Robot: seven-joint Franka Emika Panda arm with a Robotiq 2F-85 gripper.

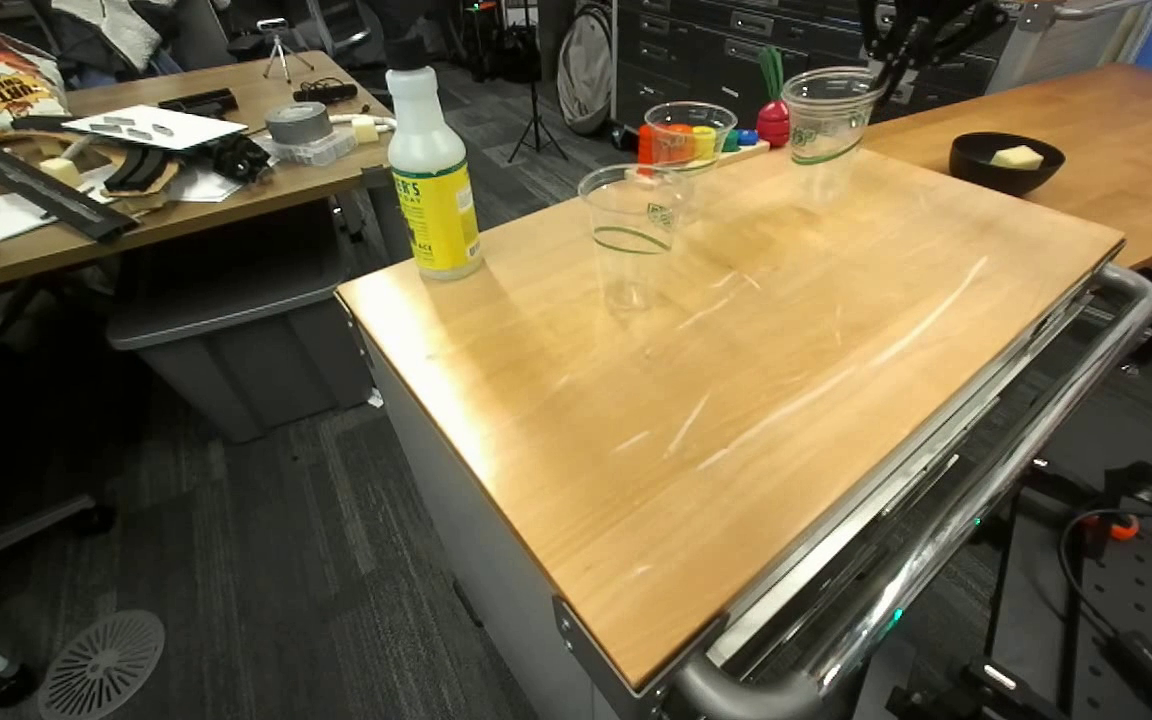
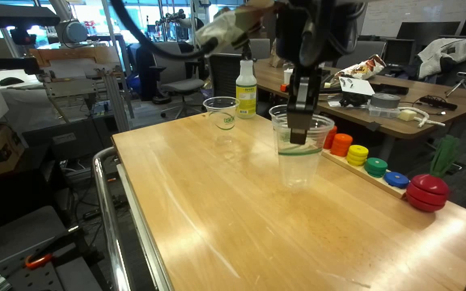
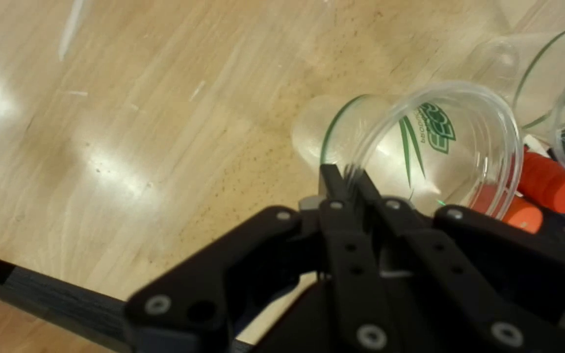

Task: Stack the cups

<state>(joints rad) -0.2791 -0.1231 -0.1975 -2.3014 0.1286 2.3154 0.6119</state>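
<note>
My gripper [image 3: 345, 172] is shut on the near rim of a clear cup with a green line [image 3: 437, 127], one finger inside and one outside. Its rim looks doubled, as if another cup sits nested in it. This held cup is upright in both exterior views [image 1: 824, 125] [image 2: 299, 165]; I cannot tell whether its base touches the table. A second clear cup [image 1: 681, 130] stands by the rainbow toy and shows at the right of the wrist view [image 3: 540, 78]. A third clear cup [image 1: 631, 220] stands upright near the bottle and also shows in an exterior view [image 2: 221, 119].
A yellow-green bottle [image 1: 441, 220] stands at the table [image 1: 636, 450] edge. The rainbow toy [image 2: 358, 155] and a red radish toy [image 2: 427, 192] line the edge beyond the held cup. A black bowl [image 1: 1006, 165] sits on an adjoining table. A metal rail [image 1: 936, 520] runs along one side.
</note>
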